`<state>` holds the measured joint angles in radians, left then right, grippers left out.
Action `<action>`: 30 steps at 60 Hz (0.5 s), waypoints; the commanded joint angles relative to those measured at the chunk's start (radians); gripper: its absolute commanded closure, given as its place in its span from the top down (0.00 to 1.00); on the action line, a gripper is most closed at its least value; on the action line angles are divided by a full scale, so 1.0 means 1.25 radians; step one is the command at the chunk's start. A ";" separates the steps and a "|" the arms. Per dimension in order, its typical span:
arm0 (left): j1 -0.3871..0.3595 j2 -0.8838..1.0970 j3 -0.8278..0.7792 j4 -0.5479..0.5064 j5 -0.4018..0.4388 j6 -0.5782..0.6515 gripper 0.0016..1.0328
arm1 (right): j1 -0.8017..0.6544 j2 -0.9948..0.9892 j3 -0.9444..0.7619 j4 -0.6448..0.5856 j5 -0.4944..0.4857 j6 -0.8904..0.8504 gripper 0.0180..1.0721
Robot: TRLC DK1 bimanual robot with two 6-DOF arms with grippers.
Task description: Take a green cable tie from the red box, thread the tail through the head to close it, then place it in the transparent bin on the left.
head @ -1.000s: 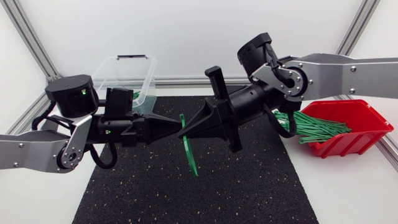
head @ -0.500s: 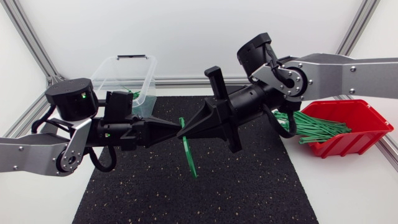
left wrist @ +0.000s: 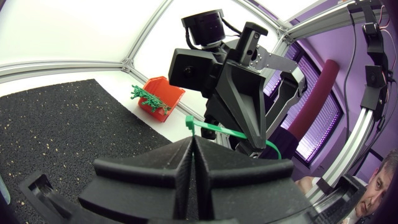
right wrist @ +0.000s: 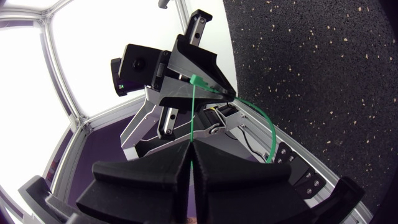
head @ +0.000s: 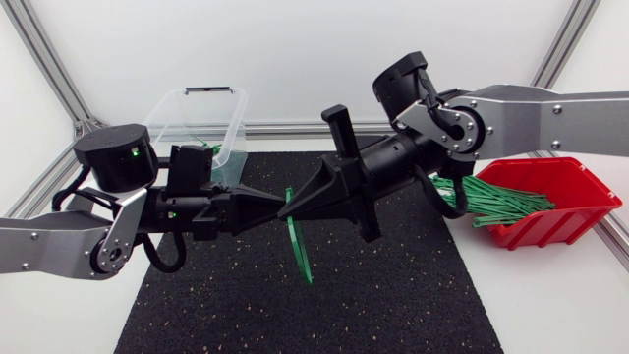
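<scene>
head view.
- left pincer [head: 278, 203], right pincer [head: 295, 204]: tips nose to nose above the black mat [head: 295, 305], mid-bench [head: 560, 305].
- green cable tie [head: 299, 241]: caught where the two tips meet, the rest hanging in a curve over the mat.
- red box [head: 560, 221]: at the right, heaped with spare ties [head: 491, 195].
- transparent bin [head: 192, 113]: far left, behind the left arm, well apart from the tie.

left wrist view.
- left pincer [left wrist: 192, 142]: fingers pressed narrow, down to a seam, gripping the tie [left wrist: 208, 127]. the strand crosses to the right pincer [left wrist: 255, 134], with a thin loop showing beside it.

right wrist view.
- right pincer [right wrist: 191, 149]: fingers likewise pressed together on the tie [right wrist: 194, 115]. one strand rises from the seam toward the left pincer [right wrist: 229, 93] and ends in a small green block, probably the head. a fine arc curves off to the side.
- tail through head: cannot tell.

handling note (judgement).
- step in hand: threading, about midway through the task. the bin drop is yet to come.
- hold one end steady and feed with the other.
- keep the free length short so the flexible strip does not bow away from the slot.
- push along the strip's own line.
- release neither grip until the tail has caught.
</scene>
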<state>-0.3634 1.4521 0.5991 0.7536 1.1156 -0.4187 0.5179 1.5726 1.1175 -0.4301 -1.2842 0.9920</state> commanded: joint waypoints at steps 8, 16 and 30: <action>-0.008 -0.018 -0.003 0.013 -0.002 0.007 0.03 | -0.009 -0.004 -0.008 0.008 -0.008 0.015 0.05; -0.008 -0.030 -0.011 0.013 -0.002 0.009 0.03 | -0.014 -0.003 -0.009 0.008 -0.008 0.015 0.05; -0.019 -0.067 -0.024 0.014 -0.002 0.010 0.03 | -0.014 -0.004 -0.003 0.008 -0.011 0.016 0.05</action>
<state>-0.3676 1.4044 0.5980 0.7536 1.1004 -0.4183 0.5083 1.5726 1.1175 -0.4290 -1.2961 0.9920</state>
